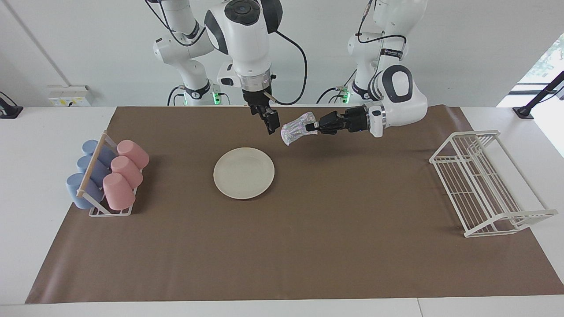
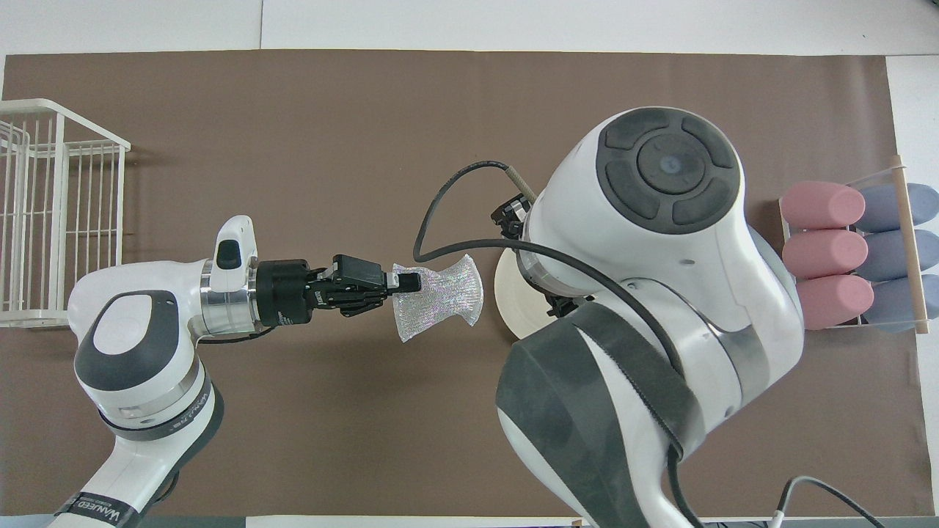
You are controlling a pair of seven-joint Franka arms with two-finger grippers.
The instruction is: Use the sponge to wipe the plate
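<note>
We have the sponge [image 1: 298, 127] clenched in our left gripper [image 1: 313, 127], raised beside the plate [image 1: 243, 172]. Right gripper [image 1: 271, 126] waits released above the plate. Wiping not begun.

A: What are the arms [image 1: 246, 39] showing?
B: Glossy white shells with dark grey joint caps; one cap [image 2: 664, 169] is showing a ring of raised segments around a hub.
A: Cables?
B: A black cable [image 1: 295, 53] is looping off one wrist. A silver ring [image 2: 220, 304] is sitting before each black gripper [image 1: 271, 125].
A: Markings?
B: Small white lettering is running round a dark band [image 2: 95, 506]; green lights [image 1: 216, 97] are glowing at the bases.
</note>
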